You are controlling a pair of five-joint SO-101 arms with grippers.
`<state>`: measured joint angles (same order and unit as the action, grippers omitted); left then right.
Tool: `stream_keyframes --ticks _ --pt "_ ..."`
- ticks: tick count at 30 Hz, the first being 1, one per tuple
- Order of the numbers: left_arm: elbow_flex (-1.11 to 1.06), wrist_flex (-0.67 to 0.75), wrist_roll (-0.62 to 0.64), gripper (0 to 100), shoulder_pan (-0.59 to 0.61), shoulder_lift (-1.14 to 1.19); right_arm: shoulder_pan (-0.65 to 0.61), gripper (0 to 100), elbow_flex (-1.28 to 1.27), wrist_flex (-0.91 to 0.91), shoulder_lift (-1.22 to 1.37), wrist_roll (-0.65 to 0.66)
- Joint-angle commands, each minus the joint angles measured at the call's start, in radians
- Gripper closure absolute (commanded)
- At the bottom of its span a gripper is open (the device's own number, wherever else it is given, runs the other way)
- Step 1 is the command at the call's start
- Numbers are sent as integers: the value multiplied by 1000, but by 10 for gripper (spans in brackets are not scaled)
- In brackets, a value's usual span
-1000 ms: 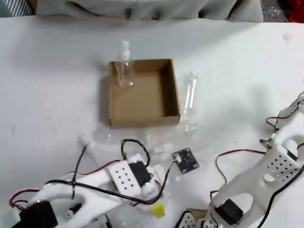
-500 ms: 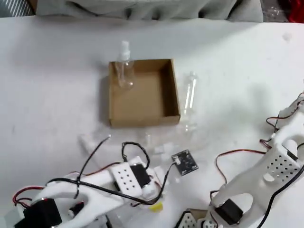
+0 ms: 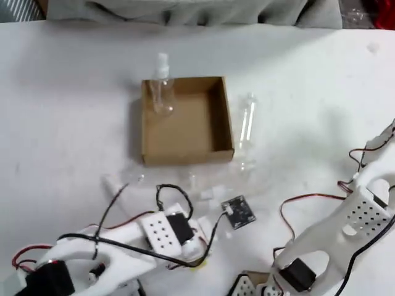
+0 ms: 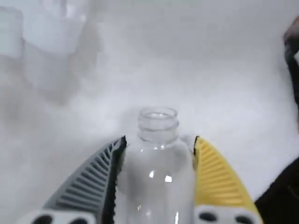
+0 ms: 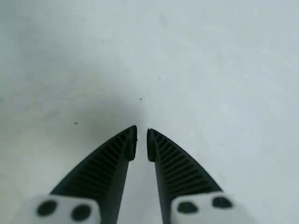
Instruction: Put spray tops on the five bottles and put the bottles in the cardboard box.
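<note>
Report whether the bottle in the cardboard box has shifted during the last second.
No. The bottle stands in the same far left corner of the cardboard box as before.

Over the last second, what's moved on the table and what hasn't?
The left arm shifted slightly; the left hand's yellow finger slid under the wrist, cable swung. Cardboard box, the spray-topped bottle in it, the bottle beside it and the right arm stayed.
</note>
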<state>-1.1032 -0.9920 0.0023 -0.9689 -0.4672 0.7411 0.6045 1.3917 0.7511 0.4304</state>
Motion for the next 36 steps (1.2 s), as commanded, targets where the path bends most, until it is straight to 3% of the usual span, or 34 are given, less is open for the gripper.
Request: stream_keyframes --ticks 1,9,13,17,25,29,36 --pt "43 -21 -11 980 36 -104 25 981 71 33 -68 8" --pt "46 -14 -12 980 378 -202 42 981 77 33 -70 9" --pt "32 -12 -6 980 487 -202 38 981 77 33 -70 9" --pt "-37 61 -6 949 493 -203 33 981 77 33 -70 6" --pt "-178 149 -12 592 498 -206 41 981 77 33 -65 9" --pt "-144 92 -43 590 503 -209 38 981 74 33 -61 9" --pt "9 -166 -143 635 493 -211 41 981 75 31 -68 9"
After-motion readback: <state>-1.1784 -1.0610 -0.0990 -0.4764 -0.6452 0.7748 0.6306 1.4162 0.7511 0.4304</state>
